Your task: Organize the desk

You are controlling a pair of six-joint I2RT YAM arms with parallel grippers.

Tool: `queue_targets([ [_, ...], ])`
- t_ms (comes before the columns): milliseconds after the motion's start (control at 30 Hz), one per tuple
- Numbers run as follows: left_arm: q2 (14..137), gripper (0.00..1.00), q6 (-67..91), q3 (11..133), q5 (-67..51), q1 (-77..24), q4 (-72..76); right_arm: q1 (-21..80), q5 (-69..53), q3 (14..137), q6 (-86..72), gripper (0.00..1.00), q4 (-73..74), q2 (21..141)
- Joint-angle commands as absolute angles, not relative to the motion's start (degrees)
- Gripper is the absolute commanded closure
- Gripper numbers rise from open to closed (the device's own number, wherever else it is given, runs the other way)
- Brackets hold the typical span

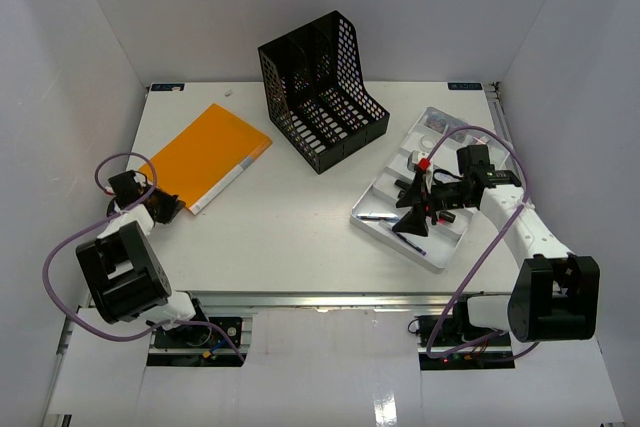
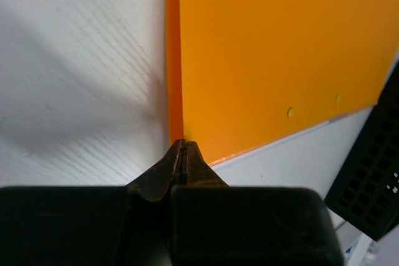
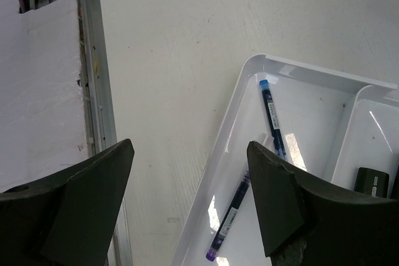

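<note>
The desk (image 1: 285, 232) lies beneath both grippers. The left gripper (image 2: 182, 154) has its jaws pressed together at the orange folder's (image 2: 274, 48) near corner by the desk's left edge. The right gripper (image 3: 190, 149) gapes wide over the white tray's (image 3: 232, 123) rim, toward the right edge.

A robot laboratory cell is indicated: the white desk (image 1: 300, 217) is enclosed by plain white panels (image 1: 60, 67), an aluminium rail (image 1: 330, 297) is fitted along its near edge, and purple cabling (image 1: 46, 272) is left exposed there.
</note>
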State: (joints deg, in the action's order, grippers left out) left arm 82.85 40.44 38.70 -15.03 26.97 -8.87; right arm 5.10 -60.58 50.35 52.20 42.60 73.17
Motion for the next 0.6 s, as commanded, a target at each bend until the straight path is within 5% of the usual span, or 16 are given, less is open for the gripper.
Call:
queue_targets([
  [0,78.7,1.0,39.4,36.2,-24.8,27.9,-3.4,5.4,-62.4,52.1,54.5,0.2,44.8,73.2],
  [367,76.2,1.0,46.0,32.6,-35.4,28.7,1.7,14.1,-56.8,61.7,52.4,0.2,42.2,80.0],
  [500,75.3,1.0,48.5,31.9,-37.2,28.7,2.2,26.2,-44.9,64.4,44.1,0.19,29.8,84.0],
  [567,75.2,1.0,49.0,31.6,-37.7,28.7,2.6,35.1,-37.0,63.8,44.3,0.07,22.2,85.6],
])
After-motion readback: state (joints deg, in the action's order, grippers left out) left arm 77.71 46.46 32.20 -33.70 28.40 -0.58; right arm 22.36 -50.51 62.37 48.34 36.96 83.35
